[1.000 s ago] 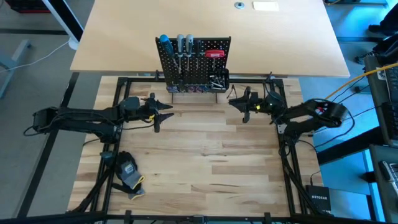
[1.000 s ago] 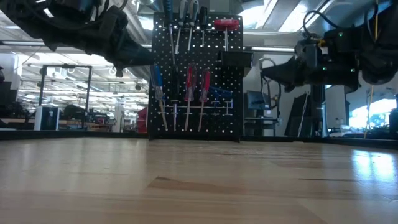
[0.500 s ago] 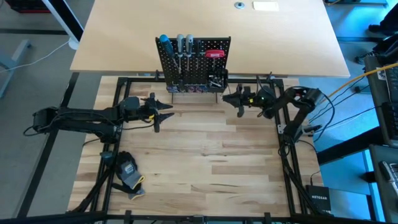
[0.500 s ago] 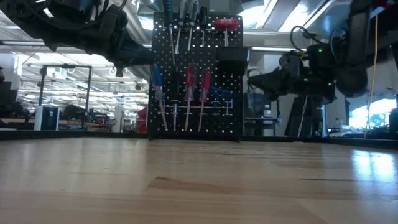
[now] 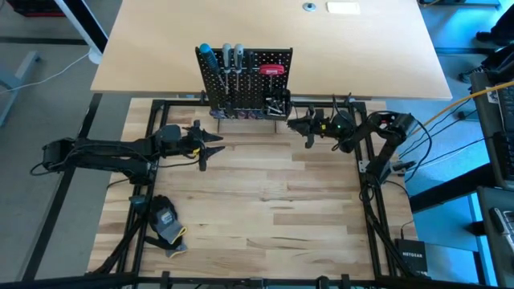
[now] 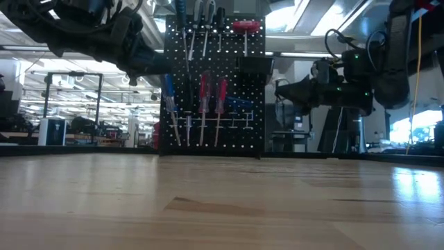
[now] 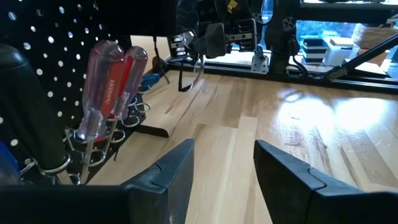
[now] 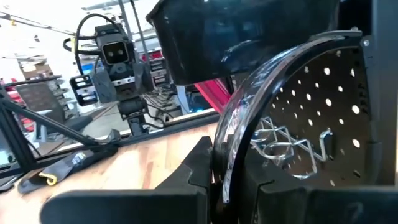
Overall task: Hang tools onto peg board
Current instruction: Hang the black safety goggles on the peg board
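One peg board [image 5: 245, 80] stands at twelve o'clock on the table [image 5: 257, 217]. On it hang two blue-handled screwdrivers [image 5: 206, 53], two grey-handled ones [image 5: 233, 54], two red-handled ones [image 6: 212, 94] and one red T-shaped key [image 5: 275, 69]. One glove [image 5: 166, 223] lies at eight o'clock. Two arms.

The left arm reaches in from the left side, stretched nearly level above the tabletop, and its claw [image 5: 210, 143] points toward the middle. The two fingers [image 7: 283, 180] stand apart with nothing between them. The right arm comes in from the right with its elbow bent upward, forearm lying level. Its claw [image 5: 294, 127] points left, and its fingers [image 8: 199, 165] are pinched together on a thin curved wire-like piece.
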Robot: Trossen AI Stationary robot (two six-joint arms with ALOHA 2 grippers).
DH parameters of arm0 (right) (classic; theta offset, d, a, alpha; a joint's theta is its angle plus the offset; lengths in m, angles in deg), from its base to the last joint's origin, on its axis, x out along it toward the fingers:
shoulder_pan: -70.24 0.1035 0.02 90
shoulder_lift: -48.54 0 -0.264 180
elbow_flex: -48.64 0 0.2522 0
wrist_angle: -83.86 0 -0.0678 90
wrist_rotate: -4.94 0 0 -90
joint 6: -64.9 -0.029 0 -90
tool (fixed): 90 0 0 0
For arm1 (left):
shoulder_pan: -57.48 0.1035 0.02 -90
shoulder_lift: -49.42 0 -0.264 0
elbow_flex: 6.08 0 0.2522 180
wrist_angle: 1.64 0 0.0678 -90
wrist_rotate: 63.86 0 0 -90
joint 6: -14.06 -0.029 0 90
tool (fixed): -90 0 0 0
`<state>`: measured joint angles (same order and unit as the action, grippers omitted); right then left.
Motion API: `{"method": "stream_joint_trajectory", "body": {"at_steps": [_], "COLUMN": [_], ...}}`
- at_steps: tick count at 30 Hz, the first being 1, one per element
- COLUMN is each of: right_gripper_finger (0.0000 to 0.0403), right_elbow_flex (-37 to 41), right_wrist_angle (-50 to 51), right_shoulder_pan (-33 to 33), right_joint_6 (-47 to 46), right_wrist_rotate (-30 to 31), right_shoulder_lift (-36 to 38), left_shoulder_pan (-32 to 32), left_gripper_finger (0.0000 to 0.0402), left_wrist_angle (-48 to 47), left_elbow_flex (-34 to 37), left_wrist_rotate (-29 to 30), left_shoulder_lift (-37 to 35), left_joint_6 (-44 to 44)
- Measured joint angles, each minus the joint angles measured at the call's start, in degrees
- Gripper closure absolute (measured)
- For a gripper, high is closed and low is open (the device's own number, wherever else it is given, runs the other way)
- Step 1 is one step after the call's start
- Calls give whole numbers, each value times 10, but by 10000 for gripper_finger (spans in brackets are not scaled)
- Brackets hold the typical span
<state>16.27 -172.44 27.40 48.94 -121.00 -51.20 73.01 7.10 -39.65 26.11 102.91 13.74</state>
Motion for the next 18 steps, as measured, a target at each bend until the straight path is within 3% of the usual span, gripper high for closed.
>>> {"method": "stream_joint_trajectory", "body": {"at_steps": [7,12,18], "right_gripper_finger": [370,370,370], "right_elbow_flex": [18,73,122], "right_wrist_angle": [0,0,0], "right_shoulder_pan": [-1,2,92], "right_joint_6": [-4,-19,-49], "right_wrist_rotate": [-4,-7,-31], "right_shoulder_lift": [6,47,116], "left_shoulder_pan": [0,0,-3], "left_gripper_finger": [245,245,245], "left_wrist_angle": [-6,-7,-1], "left_elbow_flex": [0,0,0], "left_wrist_rotate": [0,0,0], "left_shoulder_lift": [0,0,1], "left_joint_6": [5,17,36]}}
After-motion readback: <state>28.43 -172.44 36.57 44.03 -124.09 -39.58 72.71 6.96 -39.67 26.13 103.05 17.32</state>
